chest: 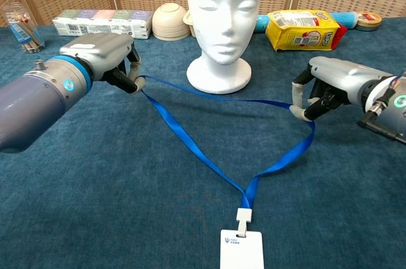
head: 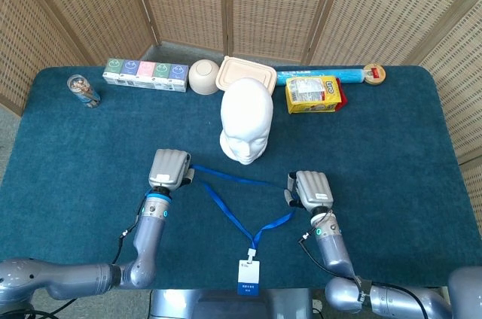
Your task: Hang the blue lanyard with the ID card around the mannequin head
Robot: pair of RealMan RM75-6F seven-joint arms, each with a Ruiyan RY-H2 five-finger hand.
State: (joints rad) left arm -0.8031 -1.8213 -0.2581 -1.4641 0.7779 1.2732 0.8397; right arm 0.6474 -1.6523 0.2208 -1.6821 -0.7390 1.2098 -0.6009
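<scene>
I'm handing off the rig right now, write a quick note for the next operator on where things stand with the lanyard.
Left hand pinches one side of the blue lanyard; right hand pinches the other.
The loop is stretched open in a triangle in front of the mannequin head, which stands upright between the hands.
ID card lies on the table at the near edge.
Done: lanyard gripped and spread.
Left: lift the loop over the head, lower it, release.
</scene>
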